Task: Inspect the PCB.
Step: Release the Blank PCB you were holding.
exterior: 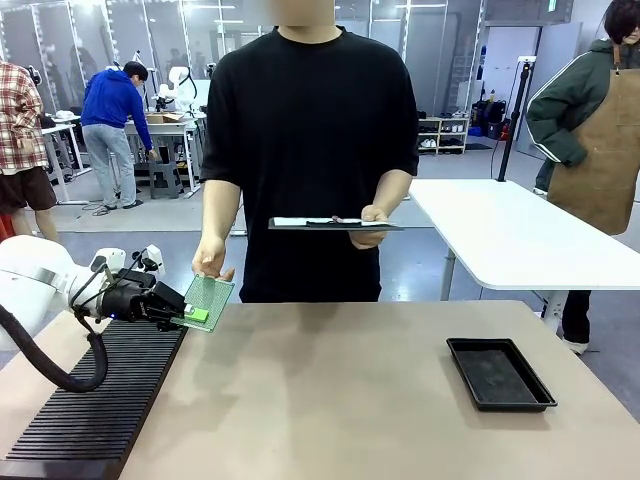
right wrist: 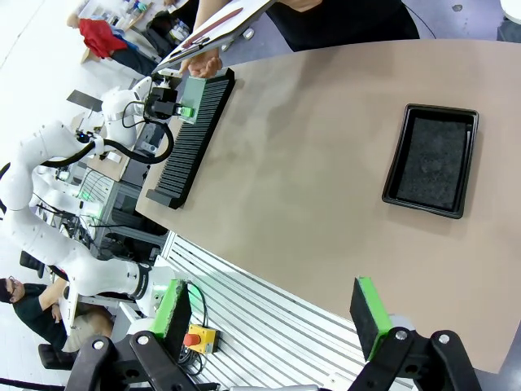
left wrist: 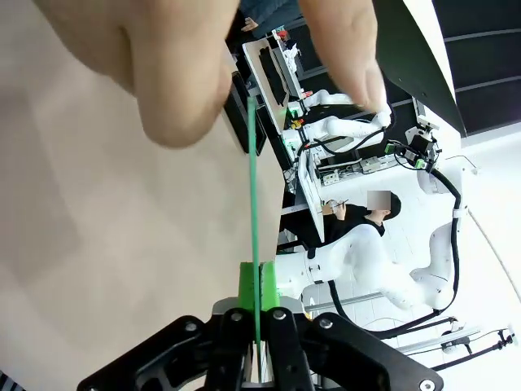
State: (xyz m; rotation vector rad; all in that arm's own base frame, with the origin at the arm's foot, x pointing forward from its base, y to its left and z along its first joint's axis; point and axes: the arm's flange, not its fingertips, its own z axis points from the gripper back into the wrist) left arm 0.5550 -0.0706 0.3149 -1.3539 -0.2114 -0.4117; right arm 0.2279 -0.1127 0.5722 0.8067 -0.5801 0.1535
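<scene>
Currently left gripper (exterior: 192,314) pinches thin PCB (exterior: 212,295) by its edge; likely light, stiff, fragile. Right gripper (right wrist: 271,314) spread wide, empty.

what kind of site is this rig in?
Likely a robotics lab or workshop, not a home. The left gripper is shut on a PCB, held up toward a person with a clipboard; a white worktable and other people at benches stand behind.

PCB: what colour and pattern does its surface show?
The PCB is green with fine lighter speckles, which show best in the front view.
</scene>
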